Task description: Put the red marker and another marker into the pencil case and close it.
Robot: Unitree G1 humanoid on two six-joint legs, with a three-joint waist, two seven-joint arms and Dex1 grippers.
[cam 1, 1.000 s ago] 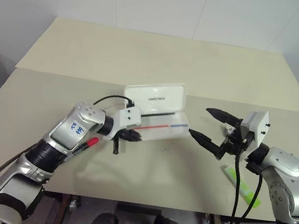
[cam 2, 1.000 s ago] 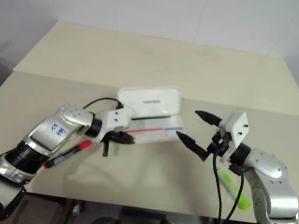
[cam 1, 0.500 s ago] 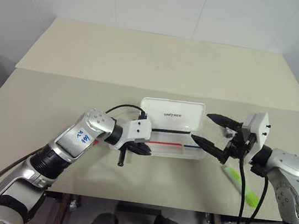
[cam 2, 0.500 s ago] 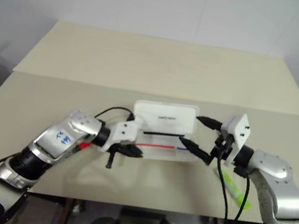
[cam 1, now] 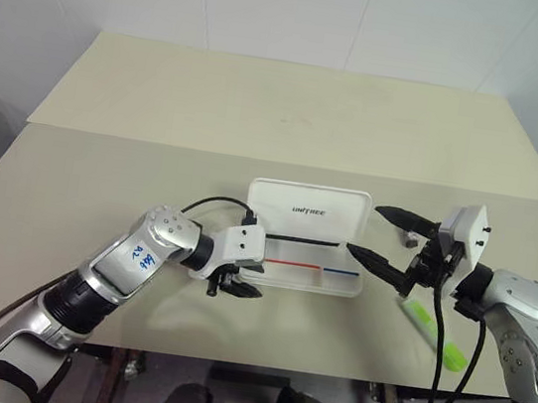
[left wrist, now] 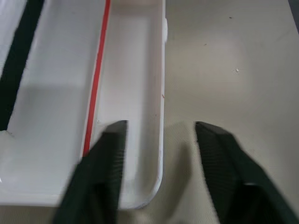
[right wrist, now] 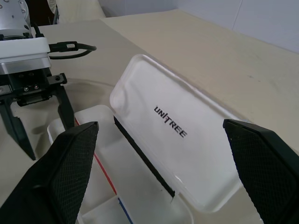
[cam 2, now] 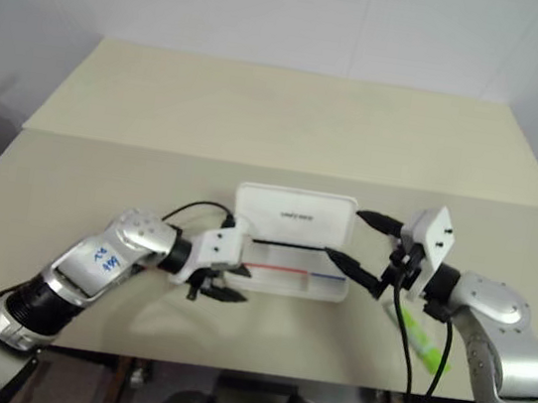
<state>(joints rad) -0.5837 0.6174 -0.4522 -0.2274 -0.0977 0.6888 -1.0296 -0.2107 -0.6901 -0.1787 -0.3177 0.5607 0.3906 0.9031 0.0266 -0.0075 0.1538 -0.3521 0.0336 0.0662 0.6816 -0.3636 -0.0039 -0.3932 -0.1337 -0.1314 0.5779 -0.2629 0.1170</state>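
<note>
The pencil case lies open and square at the table's middle, with its lid raised behind the tray. My left gripper is open at the tray's front left corner. In the left wrist view that corner's wall stands between the fingers. My right gripper is open at the case's right end, its lower fingertip over the tray. The lime-green marker lies on the table under my right arm. The red marker is hidden.
The beige table has a seam across it behind the case and wide bare room beyond. Its front edge runs just below my arms. Black cables hang from both wrists.
The case has swung from tilted to square and shifted right towards my right gripper. My left gripper, shut before, now stands open at the tray's corner.
</note>
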